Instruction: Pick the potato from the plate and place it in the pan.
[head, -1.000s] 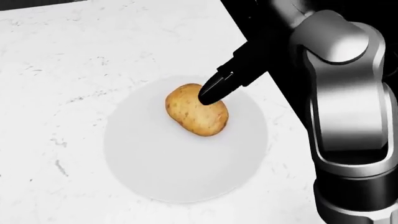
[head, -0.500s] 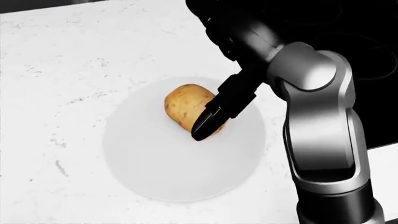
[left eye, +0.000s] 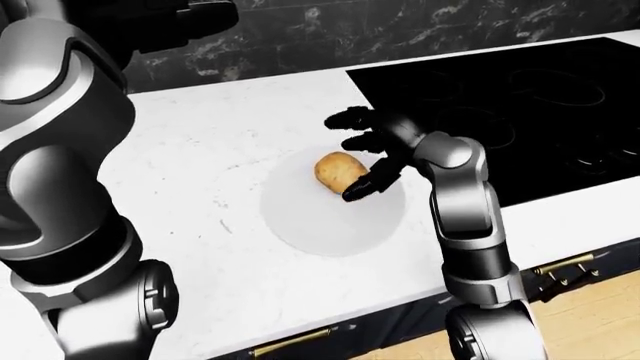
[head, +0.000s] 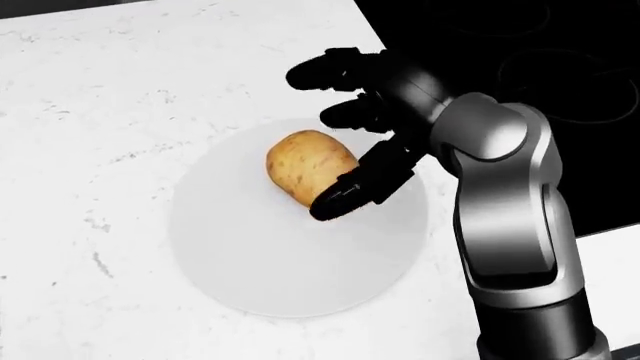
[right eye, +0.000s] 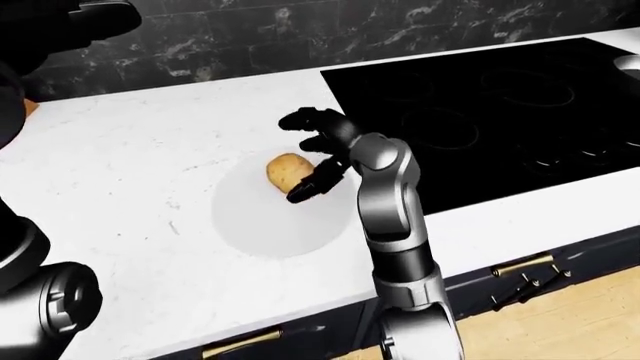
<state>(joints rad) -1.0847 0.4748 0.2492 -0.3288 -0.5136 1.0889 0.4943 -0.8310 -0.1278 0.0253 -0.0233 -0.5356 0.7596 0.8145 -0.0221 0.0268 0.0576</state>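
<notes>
Reaching mid-frame, our right hand (head: 340, 127) spreads open around the potato (head: 308, 175), ungrasped on its plate (head: 230, 255); pan unseen.

My right hand (right eye: 312, 154) spreads its fingers around the potato (right eye: 288, 170) on the white plate (right eye: 250, 225), beside the black stove (right eye: 480, 97).

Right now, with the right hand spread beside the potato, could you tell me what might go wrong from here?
1. The right hand is open, one finger low against the potato; closing unevenly could roll the potato off the plate onto the counter.
2. The plate lies flat on smooth counter, so a sideways push may slide it.
3. The pan shows only at the right-eye view's edge, past the stove: a long carry.
</notes>
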